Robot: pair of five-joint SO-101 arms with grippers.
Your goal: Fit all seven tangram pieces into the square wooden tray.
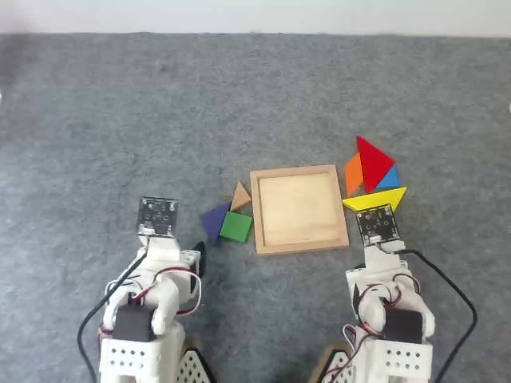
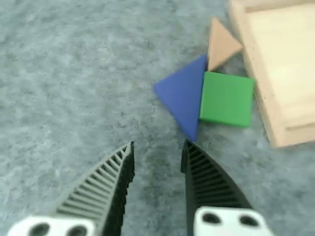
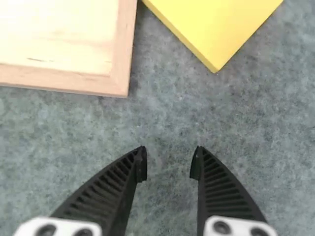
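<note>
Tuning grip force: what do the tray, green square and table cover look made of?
Tray: pale wood, seemingly unvarnished, faint grain lines.
Green square: matte, opaque, crisp edges; painted wood or plastic, can't tell.
Table cover: grey felt-like fabric, fuzzy mottled nap.

A pale, smooth wooden tray (image 1: 299, 209) lies on rough grey felt-like cloth (image 1: 120, 120) beside matt painted pieces (image 2: 226, 98).

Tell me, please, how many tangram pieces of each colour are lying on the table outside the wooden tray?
tan triangle: 1
dark blue triangle: 1
green square: 1
orange piece: 1
red triangle: 1
light blue piece: 1
yellow piece: 1
Total: 7 pieces, all outside the tray.
</note>
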